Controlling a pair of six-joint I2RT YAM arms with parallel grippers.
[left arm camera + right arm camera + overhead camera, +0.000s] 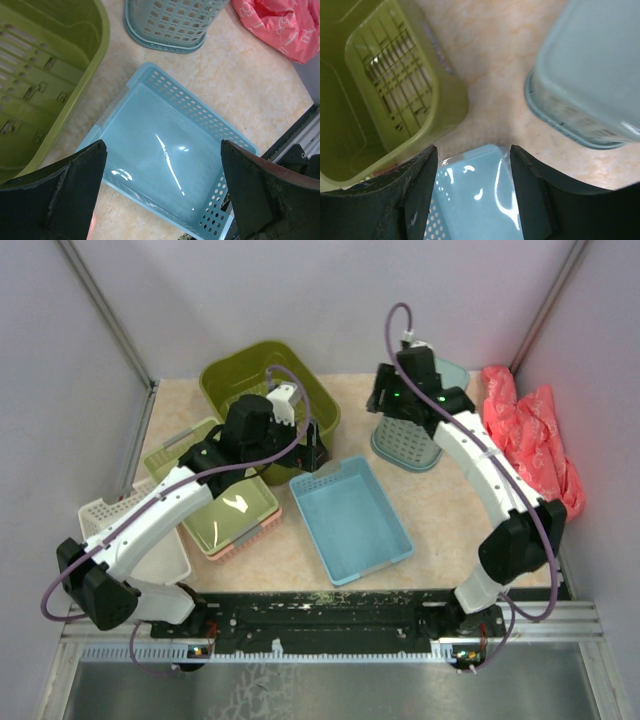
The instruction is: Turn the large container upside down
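The large container, a deep olive-green tub (232, 375), stands upright and open at the back left. Its slotted bottom shows in the left wrist view (35, 85) and the right wrist view (390, 75). My left gripper (318, 448) is open and empty beside the tub's right side, above the back left corner of a blue tray (165, 150). My right gripper (380, 405) is open and empty, held above the bare gap between the tub and the teal basket (590, 75). Neither gripper touches the tub.
The teal mesh basket (415, 435) stands upside down at the back right. The blue perforated tray (350, 515) lies in the middle. A pale-green tray (230, 510) sits on a pink one, with a white tray (150, 550) to the left. A pink bag (530, 430) lies by the right wall.
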